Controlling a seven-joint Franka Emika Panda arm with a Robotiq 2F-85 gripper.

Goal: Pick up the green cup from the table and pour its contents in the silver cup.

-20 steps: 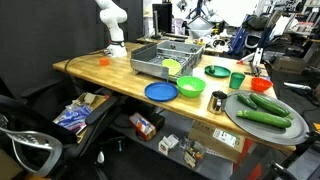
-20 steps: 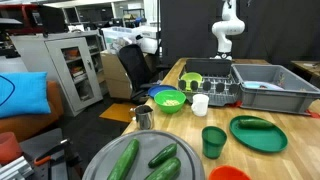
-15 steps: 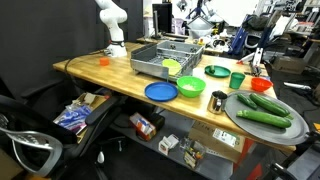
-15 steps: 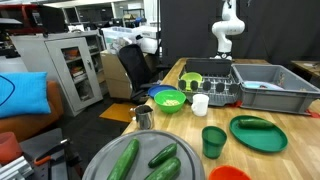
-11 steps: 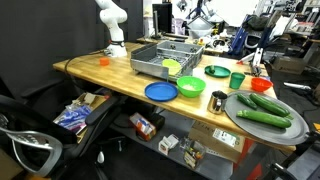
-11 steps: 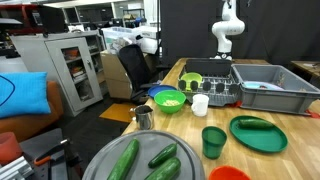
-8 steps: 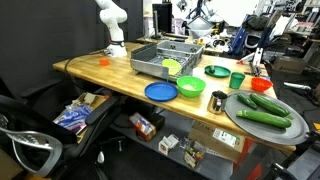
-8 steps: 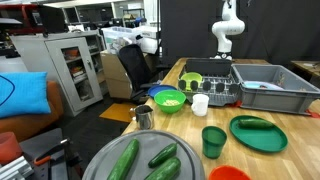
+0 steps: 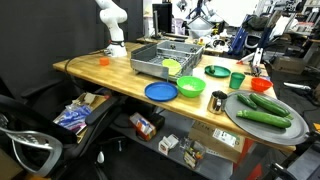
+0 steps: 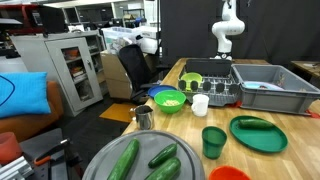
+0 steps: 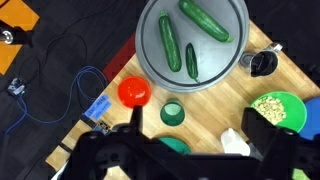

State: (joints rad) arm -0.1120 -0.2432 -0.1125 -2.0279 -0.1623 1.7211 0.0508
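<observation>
— Where does the green cup stand?
— Upright on the light wooden tabletop, mouth up, its long axis vertical. It is toward the end that carries the round grey tray of cucumbers. It is nearer the long edge where the red bowl sits, close to that bowl but not touching it.
— What is it like?
— Smooth dark-green plastic, a short cylinder. From straight above, in the wrist view, it shows as a plain round ring.
— And the silver cup?
— A small dark metallic cylinder with a dull sheen, also upright. It is near the adjoining edge, just beside the tray's rim, with the lime-green bowl close by.
— The gripper?
— Released: jaws spread wide with nothing between them, high over the tabletop, well apart from both cups.
</observation>
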